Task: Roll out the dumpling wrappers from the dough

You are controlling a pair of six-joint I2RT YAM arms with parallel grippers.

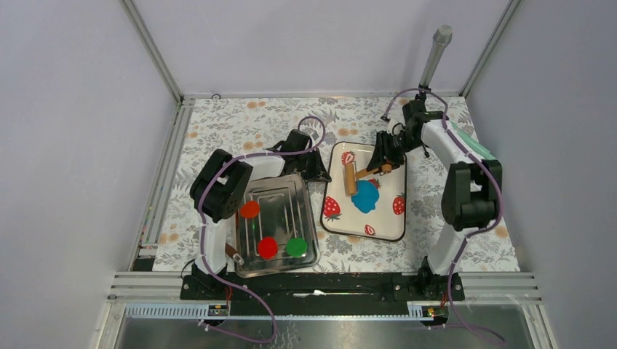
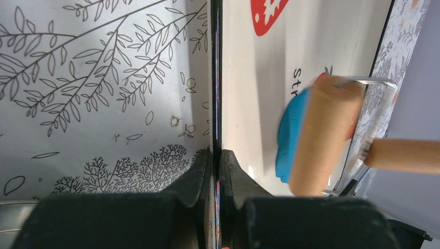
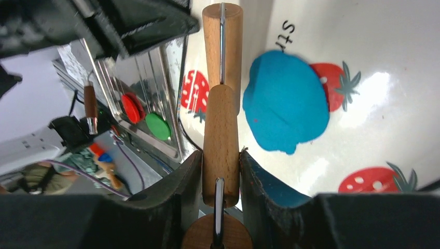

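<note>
While the right gripper [image 3: 220, 161] clamps a wooden roller [image 3: 221, 129], the left gripper [image 2: 216, 155] pinches the white strawberry-print tray [image 2: 249, 78] by its rim. The roller's drum hovers beside flattened bright-blue dough [image 3: 285, 101].

Right hand [image 3: 220, 162] clamped on wooden rolling-pin handle [image 3: 220, 124], roller [image 3: 212, 46] just beside flattened blue dough [image 3: 285, 101], on white strawberry-printed tray [image 3: 379, 46]

The dough [image 1: 365, 196] is a bright-blue patch, pressed flat, with a rounded, ragged outline and a small lobe on one side. It lies near the middle of the tray [image 1: 382, 222], partly covering a printed strawberry. My roller [image 1: 350, 179] hovers at its far-left edge.
</note>
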